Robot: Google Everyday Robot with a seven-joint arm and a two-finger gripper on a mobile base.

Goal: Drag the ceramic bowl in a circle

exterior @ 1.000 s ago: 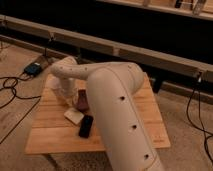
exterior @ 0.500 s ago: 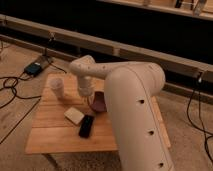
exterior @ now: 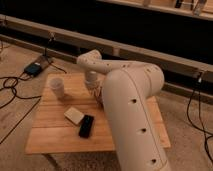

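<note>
The ceramic bowl (exterior: pixel 99 95) is a small dark maroon shape on the wooden table (exterior: pixel 55 137). It sits right of the table's middle and is mostly hidden behind my large white arm (exterior: pixel 131 110). My gripper (exterior: pixel 93 86) hangs down from the bent wrist, right at the bowl's left rim. Whether it touches the bowl is hidden.
A white cup (exterior: pixel 57 87) stands at the table's back left. A beige block (exterior: pixel 74 115) and a black device (exterior: pixel 86 126) lie in front of the bowl. Cables and a blue box (exterior: pixel 34 68) lie on the floor to the left. A dark wall and rail run behind the table.
My arm and gripper have swung to the right, uncovering the white cup. The bowl has shifted to the right with the gripper.
</note>
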